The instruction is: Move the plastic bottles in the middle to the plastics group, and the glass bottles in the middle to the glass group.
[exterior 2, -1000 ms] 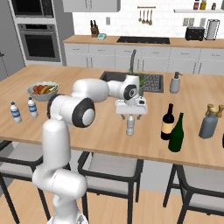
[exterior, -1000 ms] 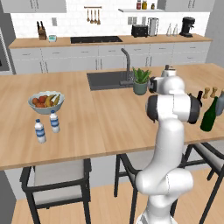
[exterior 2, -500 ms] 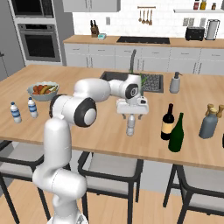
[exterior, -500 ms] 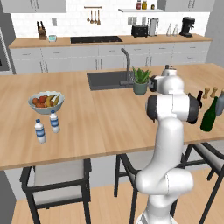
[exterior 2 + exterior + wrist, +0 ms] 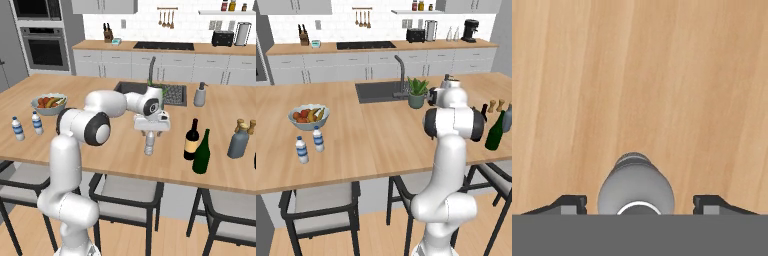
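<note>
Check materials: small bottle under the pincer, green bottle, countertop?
Small bottle: likely plastic, translucent grey, no label, dull sheen. Green bottle: probably glass, dark, glossy, wine-bottle shape. Countertop: wood look, tan with straight grain, matte. The pincer straddles the small bottle, fingers apart.

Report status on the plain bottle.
Gripper open, fingertips apart either side of plain bottle. Bottle upright on counter, not gripped. Wine bottles off to one side, nothing blocking.
</note>
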Controlling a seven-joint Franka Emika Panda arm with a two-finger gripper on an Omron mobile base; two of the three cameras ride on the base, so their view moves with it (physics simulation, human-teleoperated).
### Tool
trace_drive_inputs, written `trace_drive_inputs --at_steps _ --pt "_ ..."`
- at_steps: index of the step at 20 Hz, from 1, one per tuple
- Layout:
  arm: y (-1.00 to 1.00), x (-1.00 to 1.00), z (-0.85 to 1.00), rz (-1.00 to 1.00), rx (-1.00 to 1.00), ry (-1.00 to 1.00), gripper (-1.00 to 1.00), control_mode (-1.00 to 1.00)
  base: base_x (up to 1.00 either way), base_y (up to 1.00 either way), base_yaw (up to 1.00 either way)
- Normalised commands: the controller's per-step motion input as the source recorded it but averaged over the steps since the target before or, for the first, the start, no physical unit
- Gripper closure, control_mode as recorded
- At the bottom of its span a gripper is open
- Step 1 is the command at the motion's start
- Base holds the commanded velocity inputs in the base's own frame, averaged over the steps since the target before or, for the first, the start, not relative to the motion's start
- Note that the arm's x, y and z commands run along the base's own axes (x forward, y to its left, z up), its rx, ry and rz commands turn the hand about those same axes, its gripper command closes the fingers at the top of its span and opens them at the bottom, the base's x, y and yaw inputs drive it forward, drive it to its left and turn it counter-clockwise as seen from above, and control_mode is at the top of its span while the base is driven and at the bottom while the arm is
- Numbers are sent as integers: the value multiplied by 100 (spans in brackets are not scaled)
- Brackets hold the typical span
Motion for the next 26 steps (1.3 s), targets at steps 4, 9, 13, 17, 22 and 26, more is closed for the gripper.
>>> trace_drive_inputs --at_steps 4,9,13,17,22,26 --pt "11 -20 -30 1 0 -15 100 -100 0 0 0" --pt "12 -42 -5 11 3 -11 100 -100 0 0 0" --pt "24 -64 21 23 12 -5 100 -100 0 0 0" --pt "58 -58 34 28 3 0 100 -100 0 0 0" --pt "86 -39 33 26 0 0 100 -100 0 0 0" --pt "100 -18 32 20 0 -2 100 -100 0 0 0"
